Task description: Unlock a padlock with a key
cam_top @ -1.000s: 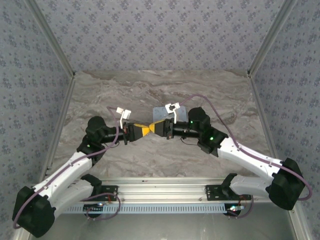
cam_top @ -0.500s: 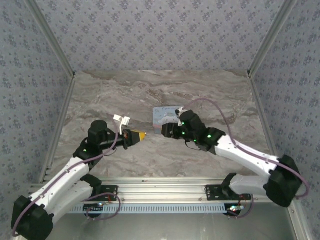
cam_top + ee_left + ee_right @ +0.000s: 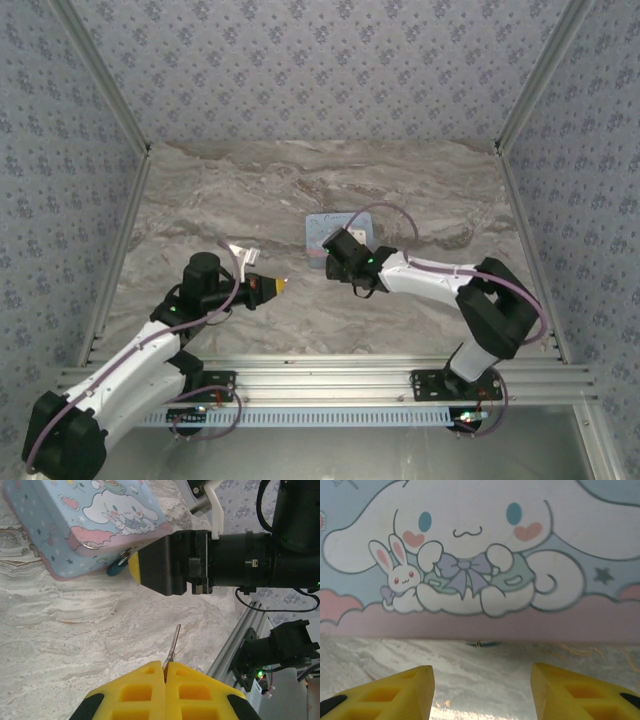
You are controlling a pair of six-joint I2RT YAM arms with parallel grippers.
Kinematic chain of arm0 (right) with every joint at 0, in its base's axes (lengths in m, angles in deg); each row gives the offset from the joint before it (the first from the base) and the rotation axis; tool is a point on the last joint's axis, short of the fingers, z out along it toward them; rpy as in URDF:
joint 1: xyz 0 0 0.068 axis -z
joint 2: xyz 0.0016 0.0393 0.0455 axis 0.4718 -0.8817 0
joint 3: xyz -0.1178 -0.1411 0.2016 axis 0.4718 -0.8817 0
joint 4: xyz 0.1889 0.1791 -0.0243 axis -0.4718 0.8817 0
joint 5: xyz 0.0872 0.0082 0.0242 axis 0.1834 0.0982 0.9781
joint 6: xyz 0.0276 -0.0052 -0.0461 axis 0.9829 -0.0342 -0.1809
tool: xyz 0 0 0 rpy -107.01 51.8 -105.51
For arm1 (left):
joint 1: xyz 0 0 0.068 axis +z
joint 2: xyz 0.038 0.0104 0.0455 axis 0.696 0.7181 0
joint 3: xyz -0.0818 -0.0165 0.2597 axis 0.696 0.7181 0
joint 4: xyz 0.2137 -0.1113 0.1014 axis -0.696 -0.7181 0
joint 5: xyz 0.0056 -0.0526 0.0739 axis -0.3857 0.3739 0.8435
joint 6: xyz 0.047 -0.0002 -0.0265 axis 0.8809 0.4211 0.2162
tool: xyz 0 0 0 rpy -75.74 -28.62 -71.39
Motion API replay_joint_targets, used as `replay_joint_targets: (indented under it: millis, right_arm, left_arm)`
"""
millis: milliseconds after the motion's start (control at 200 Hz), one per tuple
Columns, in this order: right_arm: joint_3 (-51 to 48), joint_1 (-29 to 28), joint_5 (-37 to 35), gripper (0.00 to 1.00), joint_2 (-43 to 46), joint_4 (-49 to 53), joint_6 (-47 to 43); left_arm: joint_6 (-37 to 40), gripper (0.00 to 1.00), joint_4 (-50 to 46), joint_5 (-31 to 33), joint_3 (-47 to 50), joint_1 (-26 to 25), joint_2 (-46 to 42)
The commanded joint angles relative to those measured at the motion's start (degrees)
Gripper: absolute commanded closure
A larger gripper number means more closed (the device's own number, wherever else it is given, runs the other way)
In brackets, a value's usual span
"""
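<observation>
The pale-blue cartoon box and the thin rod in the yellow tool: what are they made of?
The pale-blue rectangular cartoon box: probably printed tin, smooth and glossy, with a rolled lid rim. The thin rod, likely a key: bare silvery metal, greyish sheen.

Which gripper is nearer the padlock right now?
Right. The right gripper is open beside the padlock at the tin's edge; the left gripper, shut on the key, is farther off.

left gripper (image 3: 165, 667) pinching key (image 3: 173, 642) | padlock (image 3: 116, 569) at tin (image 3: 60, 530) edge; right arm (image 3: 225, 560) just beside it
</observation>
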Motion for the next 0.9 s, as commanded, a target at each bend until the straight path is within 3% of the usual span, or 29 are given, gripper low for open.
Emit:
replay_joint_targets:
  millis: [0,395,894]
  right_arm:
    - [2.5,0.3,-1.8,0.47,-3.5,-0.9,-0.3]
    - [6.0,0.8,-2.7,0.55,-9.8,-1.0,0.7]
    - [6.4,1.9,-1.2,0.91,-6.0,0.3,-1.8]
  left_arm:
    - [2.3,1.00,-0.3,0.5,-0.2,0.3,0.4]
    - [3.4,1.00,-0.2,0.6,1.2,0.3,1.0]
    - [4.7,1.00,5.9,-0.8,3.6,0.1,-0.8]
